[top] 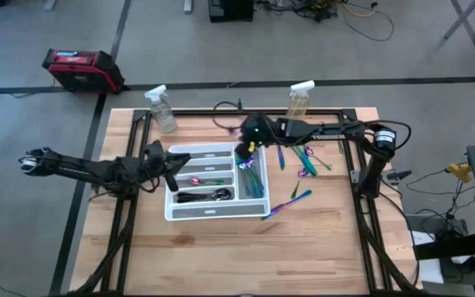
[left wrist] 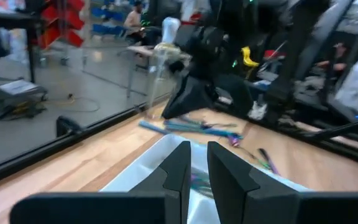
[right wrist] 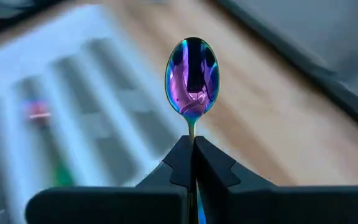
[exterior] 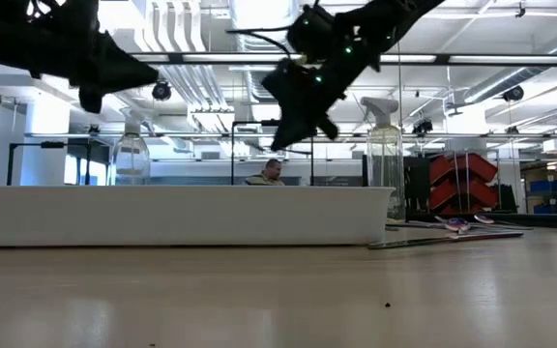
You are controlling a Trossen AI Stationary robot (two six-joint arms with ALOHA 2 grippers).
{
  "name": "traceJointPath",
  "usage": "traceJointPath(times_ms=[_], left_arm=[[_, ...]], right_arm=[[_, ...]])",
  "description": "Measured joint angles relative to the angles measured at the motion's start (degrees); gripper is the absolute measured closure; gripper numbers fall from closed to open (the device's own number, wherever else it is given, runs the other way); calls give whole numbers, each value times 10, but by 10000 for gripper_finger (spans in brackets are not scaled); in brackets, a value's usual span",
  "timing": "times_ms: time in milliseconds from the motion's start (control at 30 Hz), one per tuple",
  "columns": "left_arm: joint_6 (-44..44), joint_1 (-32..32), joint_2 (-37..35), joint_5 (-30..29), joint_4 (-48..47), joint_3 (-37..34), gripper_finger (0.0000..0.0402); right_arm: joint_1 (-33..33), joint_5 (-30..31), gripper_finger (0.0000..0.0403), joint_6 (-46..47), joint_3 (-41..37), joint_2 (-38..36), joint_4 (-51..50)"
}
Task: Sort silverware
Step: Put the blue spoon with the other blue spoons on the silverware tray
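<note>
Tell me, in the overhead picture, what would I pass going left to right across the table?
Left gripper → white tray → right gripper holding a spoon → loose silverware on the wood → right arm's base.

The right tool (right wrist: 193, 155) pinches the thin stem of an iridescent spoon (right wrist: 192, 78), fingers pressed together just under its purple-and-blue bowl. Beneath lie a blurred white divided tray (right wrist: 73, 106) and the wooden counter (right wrist: 272, 124).

Iridescent purple-teal spoon (right wrist: 192, 76), white tray (top: 190, 212)
</note>
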Motion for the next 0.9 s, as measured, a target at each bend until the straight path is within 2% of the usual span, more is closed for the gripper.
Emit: traceJointPath(times_ms=[100, 233, 400, 567, 900], left_arm=[[14, 0, -40, 16, 0, 0, 363], [33, 0, -98, 16, -2, 0, 363], [35, 0, -142, 15, -36, 1, 363], [31, 0, -153, 15, -52, 1, 363], [30, 0, -153, 13, -57, 1, 363]], right_arm=[[11, -67, 403, -33, 31, 37, 8], [36, -106, 403, -76, 77, 90, 7], [70, -114, 403, -130, 134, 151, 10], [96, -138, 403, -172, 182, 204, 25], [104, -137, 403, -181, 270, 304, 14]])
